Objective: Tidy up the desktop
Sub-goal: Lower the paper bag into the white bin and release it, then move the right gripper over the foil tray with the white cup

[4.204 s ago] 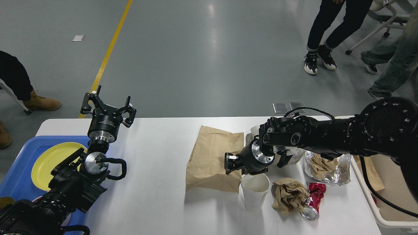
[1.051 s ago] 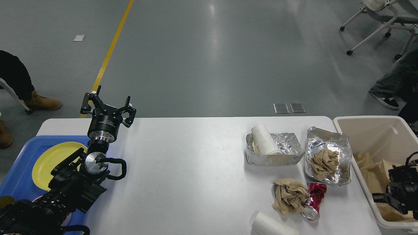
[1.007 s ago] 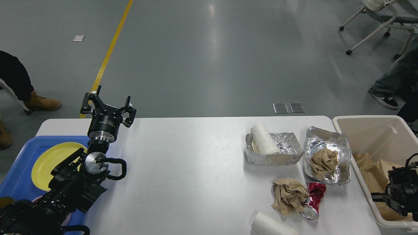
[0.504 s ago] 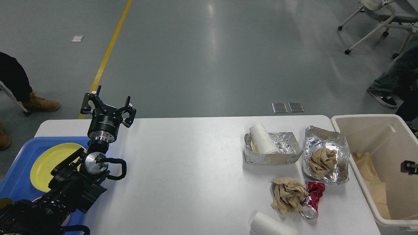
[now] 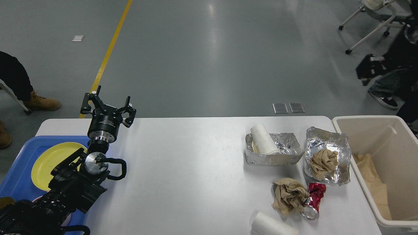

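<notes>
The white desktop point(image 5: 183, 163) carries litter on its right half. A foil tray point(image 5: 281, 155) holds a white paper cup point(image 5: 263, 138) lying on its side. A second foil tray point(image 5: 329, 143) holds crumpled brown paper point(image 5: 323, 161). Nearer me lie a brown paper wad point(image 5: 289, 194), a crushed red can point(image 5: 313, 199) and a tipped white cup point(image 5: 272, 226). My left gripper point(image 5: 107, 103) stands open and empty over the far left edge. A dark blurred shape at upper right looks like my right gripper point(image 5: 367, 69), raised off the table.
A beige bin point(image 5: 388, 143) beside the table's right edge holds brown paper. A blue tray point(image 5: 19, 176) with a yellow plate point(image 5: 49, 160) sits at the left. People's legs and a wheeled chair stand on the floor beyond.
The brown paper bag went from the desktop into the bin and the standing white cup now lies tipped. My right arm has left the bin and swung up to the upper right. The left arm has not moved.
</notes>
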Available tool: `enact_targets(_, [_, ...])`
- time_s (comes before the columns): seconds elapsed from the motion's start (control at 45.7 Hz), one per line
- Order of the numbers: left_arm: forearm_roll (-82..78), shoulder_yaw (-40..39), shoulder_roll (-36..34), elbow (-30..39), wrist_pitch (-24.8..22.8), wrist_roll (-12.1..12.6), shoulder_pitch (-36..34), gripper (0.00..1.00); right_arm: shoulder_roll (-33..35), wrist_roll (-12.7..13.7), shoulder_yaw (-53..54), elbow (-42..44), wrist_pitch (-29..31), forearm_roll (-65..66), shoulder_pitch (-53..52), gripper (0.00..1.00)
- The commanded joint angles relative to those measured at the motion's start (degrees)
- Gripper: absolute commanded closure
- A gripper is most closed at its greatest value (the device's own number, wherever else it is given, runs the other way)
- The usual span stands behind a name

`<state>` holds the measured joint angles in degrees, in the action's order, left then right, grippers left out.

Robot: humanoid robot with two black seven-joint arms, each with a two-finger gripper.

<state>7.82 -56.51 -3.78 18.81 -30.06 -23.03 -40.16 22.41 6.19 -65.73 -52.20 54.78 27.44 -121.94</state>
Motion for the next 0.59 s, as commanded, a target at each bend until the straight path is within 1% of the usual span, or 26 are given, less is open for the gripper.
enact_targets(0.0, [0.0,0.0,0.0,0.0,0.0,0.0,0.0,0.04,-8.8,0.0,0.8,-2.4,0.2,-4.8,-7.6,0.0])
enact_targets(0.109, [0.0,0.0,0.0,0.0,0.0,0.0,0.0,0.04,-11.7,0.0,5.1,-4.5,0.2,-7.6,-11.8,0.0])
enact_targets(0.241, [0.0,0.0,0.0,0.0,0.0,0.0,0.0,0.04,-12.6,0.0,10.6,-4.7,0.2,-7.8,-13.1,0.0])
enact_targets(0.35, [0.0,0.0,0.0,0.0,0.0,0.0,0.0,0.04,-12.5,0.2,10.6,-4.8,0.2,-7.8,-12.6,0.0])
enact_targets(0.46, [0.0,0.0,0.0,0.0,0.0,0.0,0.0,0.04,-11.0,0.5,9.7,-4.7,0.2,-7.7,-10.2,0.0])
enact_targets(0.569, [0.0,0.0,0.0,0.0,0.0,0.0,0.0,0.04,-5.5,0.5,8.0,-4.4,0.2,-7.7,-8.8,0.0])
